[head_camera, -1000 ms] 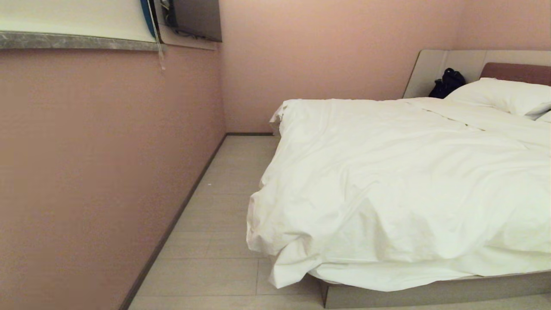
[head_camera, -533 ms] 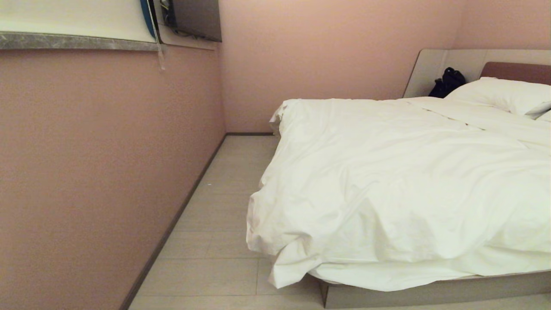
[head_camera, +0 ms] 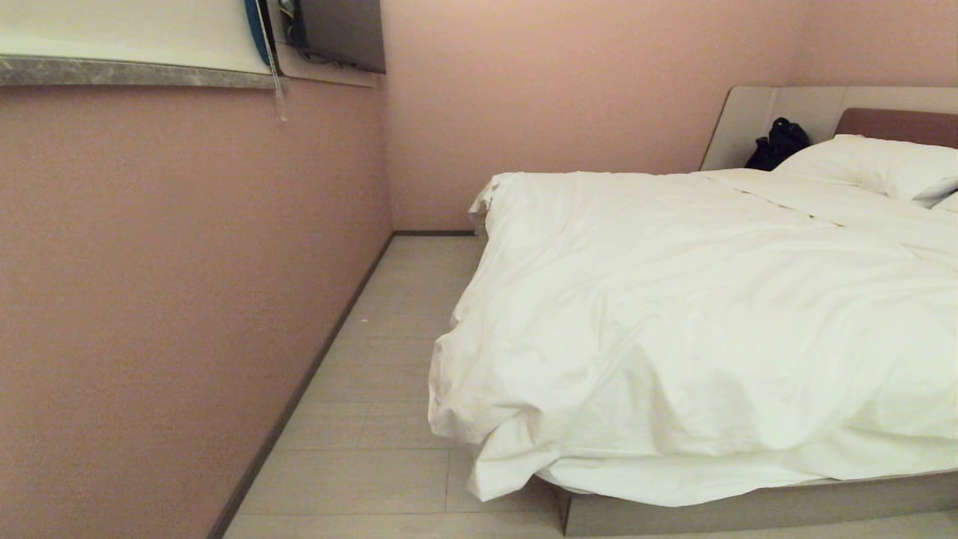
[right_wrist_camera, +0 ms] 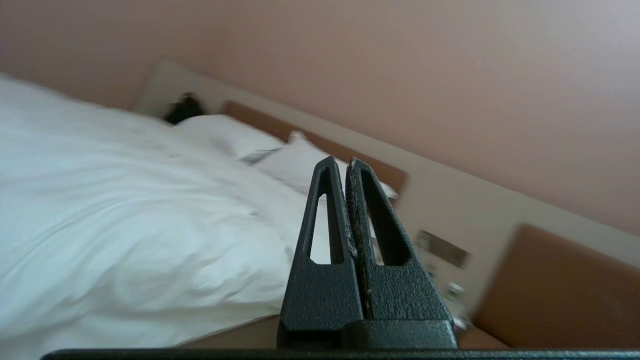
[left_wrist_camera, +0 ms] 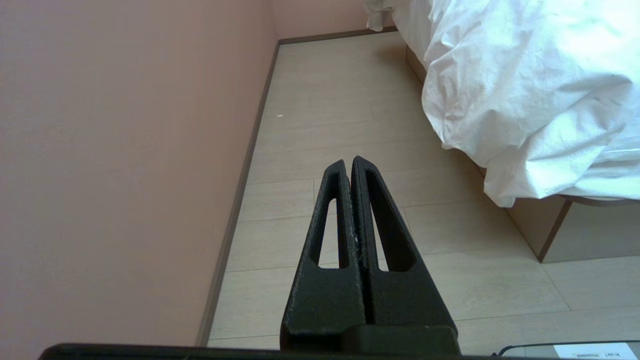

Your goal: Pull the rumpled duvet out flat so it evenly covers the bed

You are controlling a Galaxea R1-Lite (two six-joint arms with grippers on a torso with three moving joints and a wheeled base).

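The white duvet (head_camera: pixel 673 322) lies spread and wrinkled over the bed (head_camera: pixel 748 509), its near corner bunched and hanging over the beige base toward the floor. Neither arm shows in the head view. My left gripper (left_wrist_camera: pixel 348 162) is shut and empty, pointing at the floor beside the bed, with the duvet corner (left_wrist_camera: pixel 515 100) off to one side. My right gripper (right_wrist_camera: pixel 340 162) is shut and empty, held beside the bed and aimed along the duvet (right_wrist_camera: pixel 115 215) toward the headboard (right_wrist_camera: pixel 320 142).
A pink wall (head_camera: pixel 187 299) runs close along the left, leaving a narrow strip of pale plank floor (head_camera: pixel 389 359). White pillows (head_camera: pixel 876 165) and a black bag (head_camera: pixel 778 142) sit at the headboard end. A brown padded panel (right_wrist_camera: pixel 565 290) stands beyond the bed.
Nothing has visibly moved in the head view; duvet and bed lie as before.
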